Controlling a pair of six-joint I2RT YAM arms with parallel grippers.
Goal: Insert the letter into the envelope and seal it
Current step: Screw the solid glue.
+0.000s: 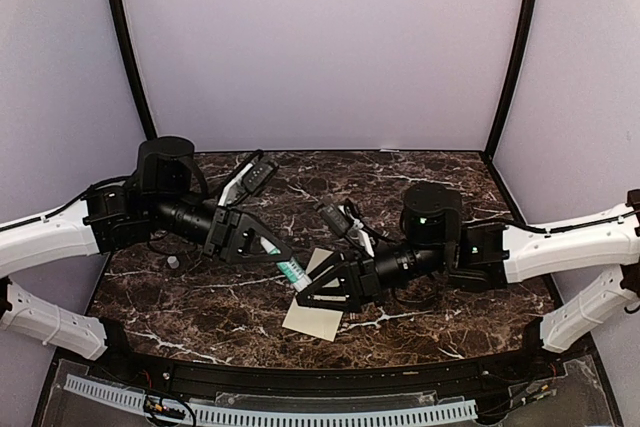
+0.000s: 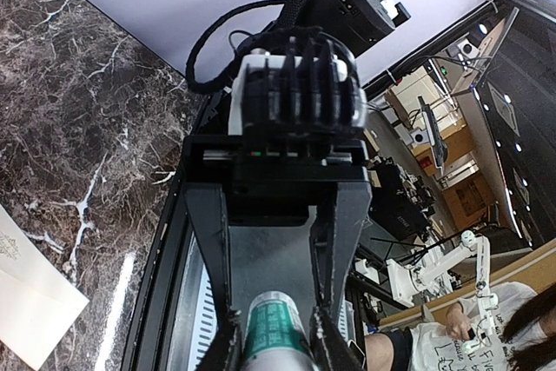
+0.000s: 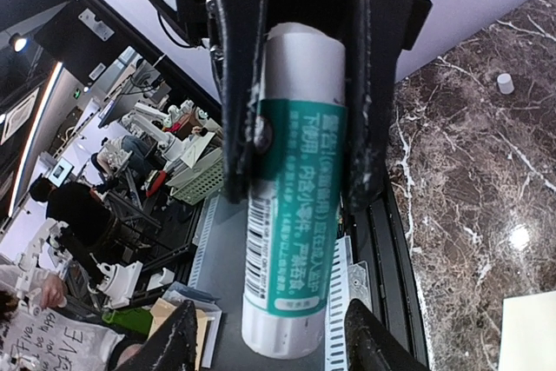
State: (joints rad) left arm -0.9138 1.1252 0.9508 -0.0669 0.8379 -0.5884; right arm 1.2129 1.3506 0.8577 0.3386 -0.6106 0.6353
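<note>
One glue stick [image 2: 276, 323] in left pincer [image 2: 278, 347]

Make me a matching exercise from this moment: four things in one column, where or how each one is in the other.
Things:
1. glue stick
2. small white cap
3. cream paper
4. right jaws

States:
A. flat on the marble table, under the two arms' meeting point
B. apart, either side of the stick's free end
C. clamped in the left jaws
D. alone on the marble, near the left arm

Pairs: 1-C, 2-D, 3-A, 4-B
</note>
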